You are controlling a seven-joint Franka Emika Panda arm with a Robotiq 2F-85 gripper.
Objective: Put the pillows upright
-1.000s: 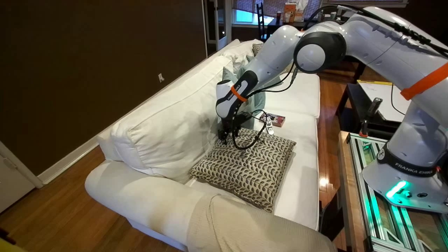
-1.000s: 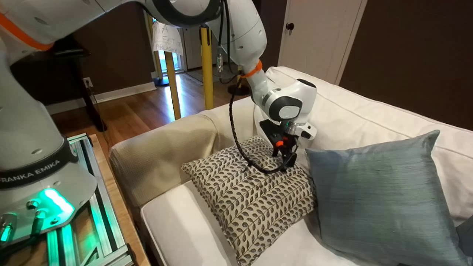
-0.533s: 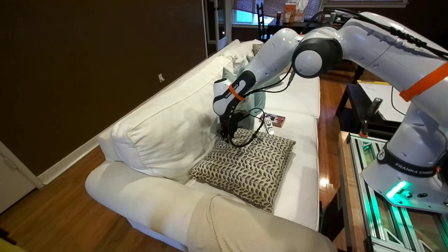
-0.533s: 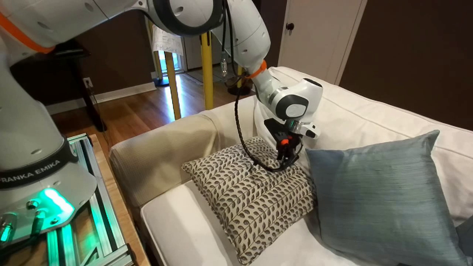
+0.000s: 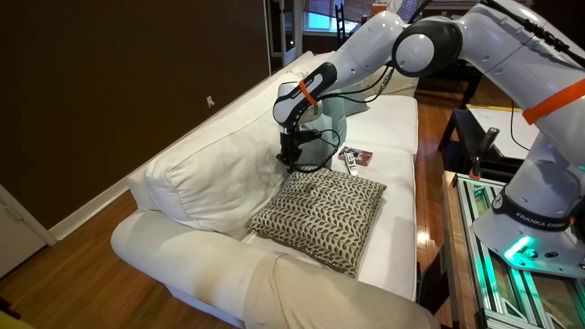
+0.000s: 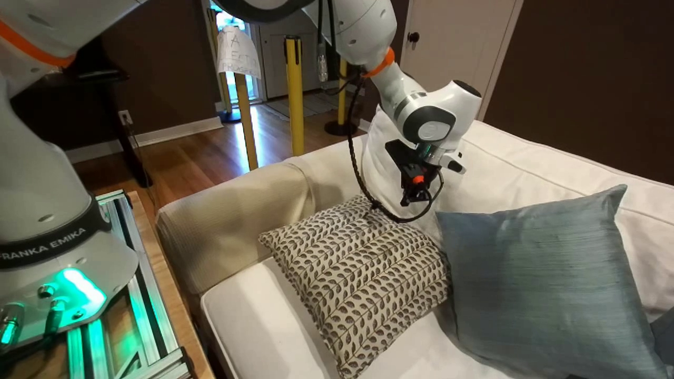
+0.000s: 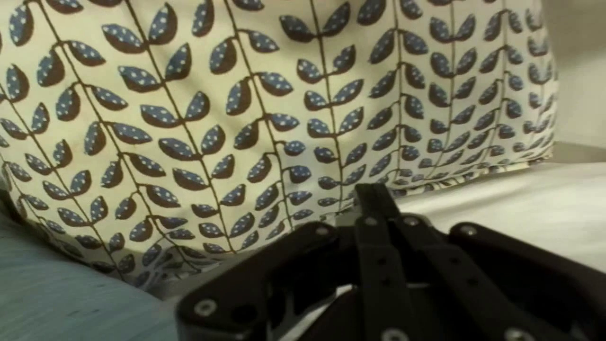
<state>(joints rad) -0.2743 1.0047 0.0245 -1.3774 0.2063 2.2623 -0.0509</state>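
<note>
Tool [image 7: 374, 191] (fingers [image 7: 377, 237] together) hangs near patterned pillow [image 6: 358, 279].

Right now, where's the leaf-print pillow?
In an exterior view, the leaf-print pillow lies on the sofa, between the armrest at image left and a teal pillow at right.

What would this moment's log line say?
tool: shut, empty; patterned pillow: flat on seat; teal pillow beside it: leaning on backrest; task: unfinished
</note>
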